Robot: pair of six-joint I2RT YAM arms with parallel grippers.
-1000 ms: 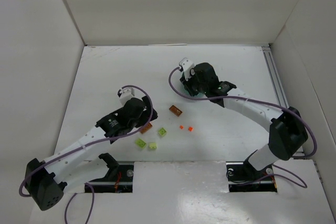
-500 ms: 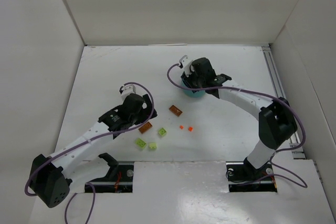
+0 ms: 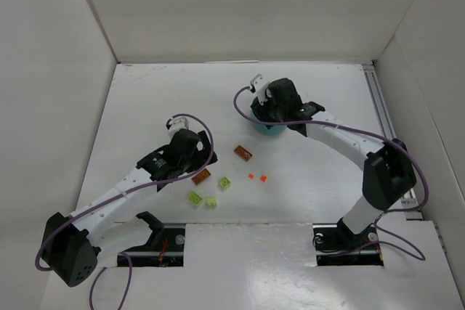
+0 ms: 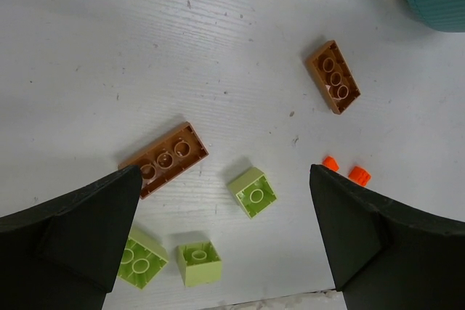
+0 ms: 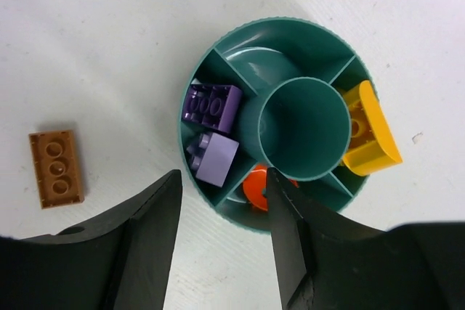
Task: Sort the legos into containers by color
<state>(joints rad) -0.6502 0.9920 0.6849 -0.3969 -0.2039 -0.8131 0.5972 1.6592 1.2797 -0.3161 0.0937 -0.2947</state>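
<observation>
Seven legos lie loose on the worktop, brown, lime green and orange-red. The left gripper hangs over them, spread wide, empty. Its best pick looks to be the lime green brick: descend straight, pinch its flat sides, clear of the long brown brick. The right gripper, parted and empty, hovers over the teal dish, part filled. The worktop is scuffed white; plain white walls enclose it.
</observation>
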